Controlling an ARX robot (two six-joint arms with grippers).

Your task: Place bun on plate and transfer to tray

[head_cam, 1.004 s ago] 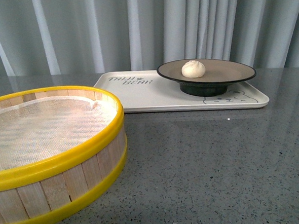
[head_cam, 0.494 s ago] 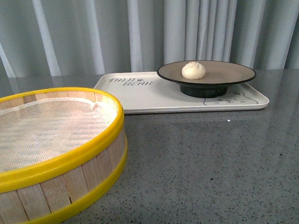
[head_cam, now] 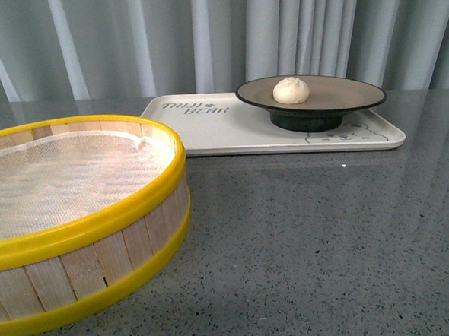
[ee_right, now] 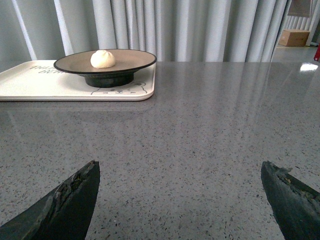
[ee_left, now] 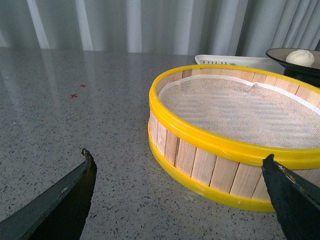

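Looks done, or close to it: small round off-white bun with a swirl on top, sitting on the big round beige-brown plate with a black rim. Plate standing on its dark foot on the flat cream-white tray with grey letters and a bear drawing. Best now to leave it all alone. Keep both arms low and back, well apart from the tray. No bumps, so no rolling bun.

Soft and puffy looking, a bit off the middle of the plate. Easy to squash if pinched hard.

Near the tray, a round wooden steamer basket with yellow rims and white mesh inside, nothing in it. All on a grey speckled surface.

Left tool wide open, holding nothing, next to the basket. Right tool wide open too, nothing in it.
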